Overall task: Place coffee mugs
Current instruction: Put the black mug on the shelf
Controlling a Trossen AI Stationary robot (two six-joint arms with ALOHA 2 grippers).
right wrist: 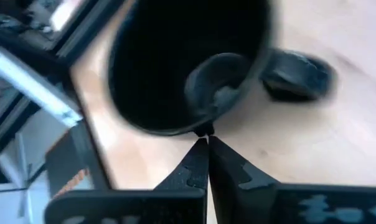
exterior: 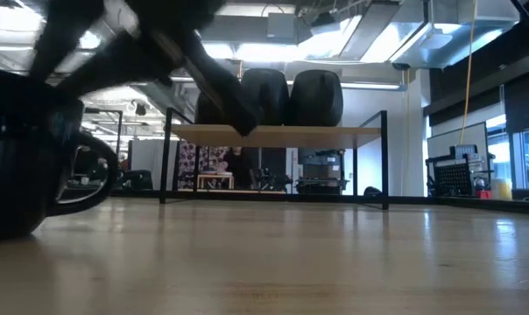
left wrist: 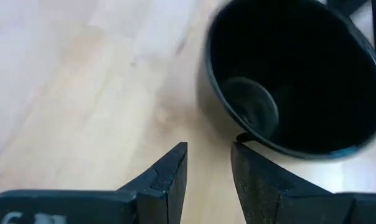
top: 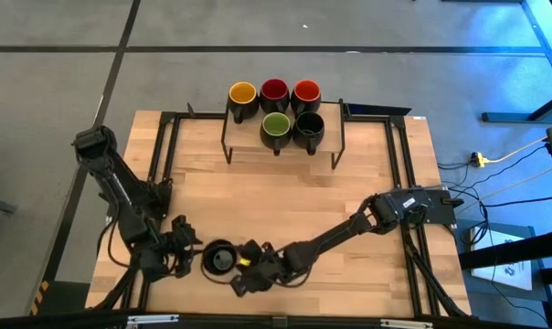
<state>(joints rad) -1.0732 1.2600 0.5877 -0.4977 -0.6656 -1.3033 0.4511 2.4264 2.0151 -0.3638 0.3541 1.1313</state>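
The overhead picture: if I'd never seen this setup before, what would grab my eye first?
Probably the five mugs clustered on the small wooden shelf at the table's far edge, their insides yellow, red, orange-red, green and black. Next, the two dark arms meeting at the near edge: the left gripper, fingers apart, and the shut right gripper flank a lone black mug on the table.

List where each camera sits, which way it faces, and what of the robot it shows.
High: overhead, straight down on the table; both arms, the shelf of mugs.
Low: table height, level toward the shelf; blurred arm parts overhead.
Left wrist: past the open left gripper at the black mug.
Right wrist: past the shut right gripper at that black mug.
Shared: both wrists see one mug.
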